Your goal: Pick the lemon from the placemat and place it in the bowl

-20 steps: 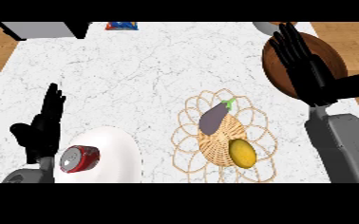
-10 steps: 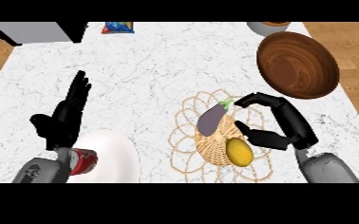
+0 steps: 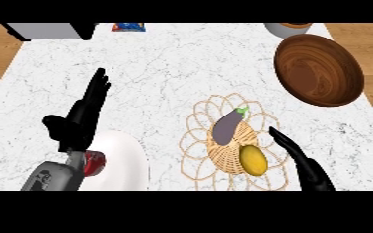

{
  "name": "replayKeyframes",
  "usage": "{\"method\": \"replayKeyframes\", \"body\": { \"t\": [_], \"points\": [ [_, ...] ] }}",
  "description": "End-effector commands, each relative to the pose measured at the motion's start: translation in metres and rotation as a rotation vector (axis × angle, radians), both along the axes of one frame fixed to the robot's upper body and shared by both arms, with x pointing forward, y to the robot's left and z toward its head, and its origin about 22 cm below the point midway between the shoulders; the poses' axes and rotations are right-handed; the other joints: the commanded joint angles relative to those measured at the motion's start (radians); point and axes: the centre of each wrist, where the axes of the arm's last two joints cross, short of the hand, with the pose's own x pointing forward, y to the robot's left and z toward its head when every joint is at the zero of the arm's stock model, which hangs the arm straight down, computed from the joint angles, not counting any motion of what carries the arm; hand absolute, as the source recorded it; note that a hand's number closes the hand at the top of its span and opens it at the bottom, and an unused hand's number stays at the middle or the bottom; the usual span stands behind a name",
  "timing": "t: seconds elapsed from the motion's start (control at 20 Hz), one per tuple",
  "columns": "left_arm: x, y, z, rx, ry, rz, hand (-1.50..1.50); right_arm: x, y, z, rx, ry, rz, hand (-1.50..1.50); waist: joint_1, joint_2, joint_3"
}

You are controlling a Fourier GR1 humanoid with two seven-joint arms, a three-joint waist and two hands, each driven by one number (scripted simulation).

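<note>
A yellow lemon lies on the woven wicker placemat at the lower middle right, beside a purple eggplant. The brown wooden bowl stands at the upper right, empty. My right hand shows at the lower right, fingers straight and pointing up-left, just right of the lemon and not touching it. At the lower left my left hand rests open with its fingers up.
A white plate sits at the lower left with a red can at its left side. A grey cup stands at the top right, a blue packet at the top, a grey appliance top left.
My right hand has dropped from over the placemat to the lower right, its fingers straightened beside the lemon. The left hand shifted slightly.
</note>
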Motion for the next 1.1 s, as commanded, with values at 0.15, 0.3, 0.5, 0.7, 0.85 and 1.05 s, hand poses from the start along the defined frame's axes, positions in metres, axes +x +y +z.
{"method": "replayKeyframes", "body": {
  "t": [0.15, 0.3, 0.5, 0.7, 0.85, 1.05],
  "points": [
    [0.001, -0.017, -0.002, 0.004, 0.006, -0.031, 0.0, -0.032, -0.012, 0.051, -0.199, 0.008, -0.151, -1.5, 0.016, 0.005, -0.002],
    [0.011, -0.014, 0.015, 0.002, -0.003, -0.047, 0.0, -0.02, -0.007, 0.09, -0.233, 0.084, -0.143, -1.5, 0.027, 0.008, -0.002],
    [-0.008, -0.017, -0.001, -0.003, -0.008, -0.064, 0.0, -0.012, -0.006, 0.1, -0.29, 0.272, -0.126, -1.5, 0.037, 0.009, -0.002],
    [-0.012, -0.029, 0.004, -0.018, -0.008, -0.048, 0.0, -0.005, -0.018, 0.105, -0.403, 0.404, -0.103, -1.5, 0.039, 0.008, -0.001],
    [0.015, -0.028, 0.003, 0.004, -0.004, -0.022, 0.0, -0.002, -0.006, 0.093, -0.451, 0.471, -0.077, -1.5, 0.028, 0.01, -0.001],
    [-0.006, -0.021, -0.004, 0.006, 0.0, -0.035, 0.0, 0.016, -0.012, 0.085, -0.482, 0.521, -0.074, -1.5, 0.032, 0.008, 0.0]
  ]
}}
